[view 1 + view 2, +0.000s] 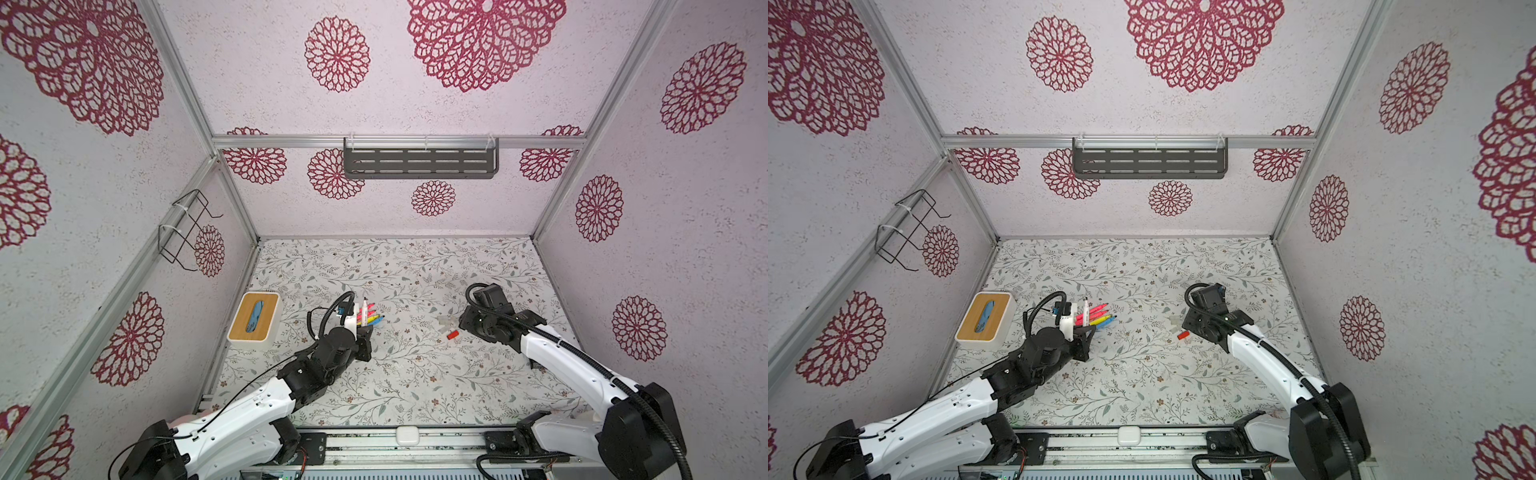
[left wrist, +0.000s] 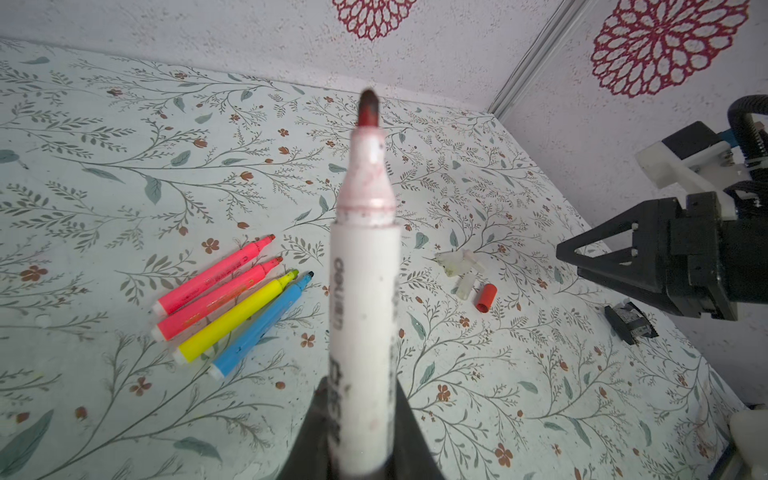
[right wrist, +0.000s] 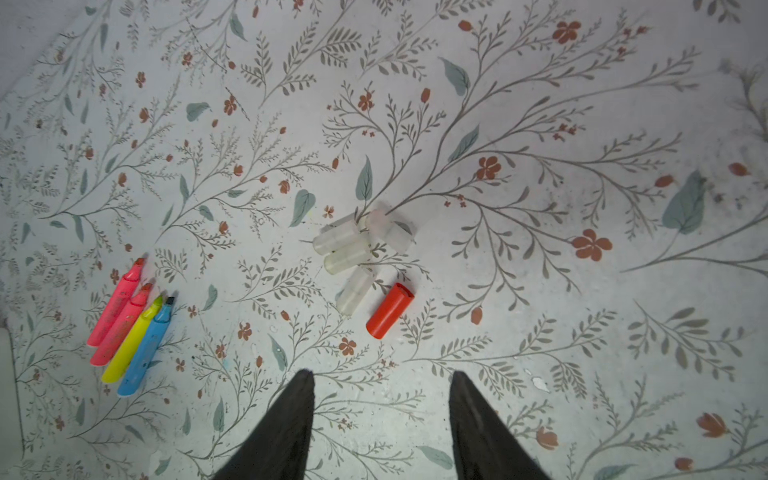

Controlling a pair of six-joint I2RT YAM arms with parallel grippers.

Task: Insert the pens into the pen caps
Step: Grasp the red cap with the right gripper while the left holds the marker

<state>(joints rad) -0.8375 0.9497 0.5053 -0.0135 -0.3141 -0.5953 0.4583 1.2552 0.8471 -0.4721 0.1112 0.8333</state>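
Floral tabletop (image 3: 540, 104), red cap (image 3: 390, 311) just ahead of parted right claw (image 3: 381, 372).

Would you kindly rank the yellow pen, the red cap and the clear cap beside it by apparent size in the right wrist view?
1. yellow pen
2. red cap and clear cap: too alike to rank.
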